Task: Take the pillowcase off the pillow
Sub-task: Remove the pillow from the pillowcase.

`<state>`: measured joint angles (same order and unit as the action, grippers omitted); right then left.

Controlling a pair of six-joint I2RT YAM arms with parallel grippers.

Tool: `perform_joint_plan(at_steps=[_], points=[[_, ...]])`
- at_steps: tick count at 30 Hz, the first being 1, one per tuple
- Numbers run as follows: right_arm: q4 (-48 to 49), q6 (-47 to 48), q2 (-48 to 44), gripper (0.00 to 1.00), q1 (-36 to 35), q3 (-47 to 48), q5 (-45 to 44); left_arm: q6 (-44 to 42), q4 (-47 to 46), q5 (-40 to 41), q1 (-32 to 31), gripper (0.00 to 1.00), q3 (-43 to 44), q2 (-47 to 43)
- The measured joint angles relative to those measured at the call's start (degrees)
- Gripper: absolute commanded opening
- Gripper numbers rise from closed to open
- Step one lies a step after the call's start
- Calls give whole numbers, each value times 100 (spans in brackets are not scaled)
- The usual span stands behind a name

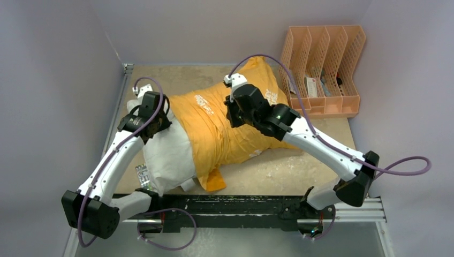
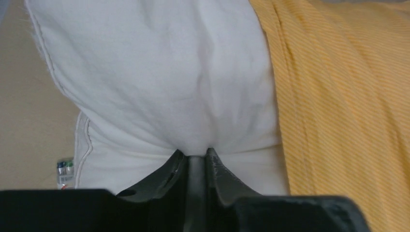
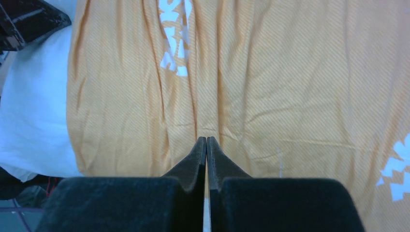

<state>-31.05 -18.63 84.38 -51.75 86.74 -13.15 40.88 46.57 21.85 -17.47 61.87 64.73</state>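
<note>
Two arms work the bedding as I watch from the remote station. The pillow (image 1: 166, 152) lies slantwise across the worktop (image 1: 278, 171), its white near-left end bare. The orange pillowcase (image 1: 225, 128) covers the rest, out to the far right corner beside the peach file rack (image 1: 321, 69). The left arm (image 1: 115, 160) reaches over the bare end. Its left fingers (image 2: 176, 162) are drawn close on a puckered fold of the white pillow, just left of the pillowcase's edge. The right arm (image 1: 321, 144) bends in over the middle of the orange cloth. Its right fingers (image 3: 199, 150) are pressed flat together, empty above the pillowcase, with creases running beneath the tips, below a patch of white print.
</note>
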Motion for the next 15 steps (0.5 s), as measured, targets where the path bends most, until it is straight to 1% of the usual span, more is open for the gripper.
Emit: perform_joint_plan(at_steps=[2,3,4,5,7,9,10,11,14,15], points=[[-15,-44,-168,1,-17,-2,-122,-197,-131,-127,50,0,0,66],[-9,-42,-247,17,-17,-9,-192,-315,-197,-216,61,0,0,103],[-4,-22,-310,35,-17,-11,-238,-415,-238,-291,63,0,0,140],[11,2,-348,49,-13,-11,-232,-525,-273,-367,72,0,0,166],[11,57,-326,69,7,15,-188,-713,-304,-507,90,0,-2,166],[-46,175,-72,83,44,249,-13,-852,-393,-636,103,0,-70,81],[-42,223,144,87,52,452,111,-885,-422,-678,103,0,-120,20],[-13,262,341,88,63,621,223,-905,-468,-713,103,0,-186,-59],[24,402,1246,89,87,1456,603,-903,-560,-796,103,0,-358,-319],[52,437,1567,86,87,1749,699,-903,-573,-822,103,0,-400,-402]])
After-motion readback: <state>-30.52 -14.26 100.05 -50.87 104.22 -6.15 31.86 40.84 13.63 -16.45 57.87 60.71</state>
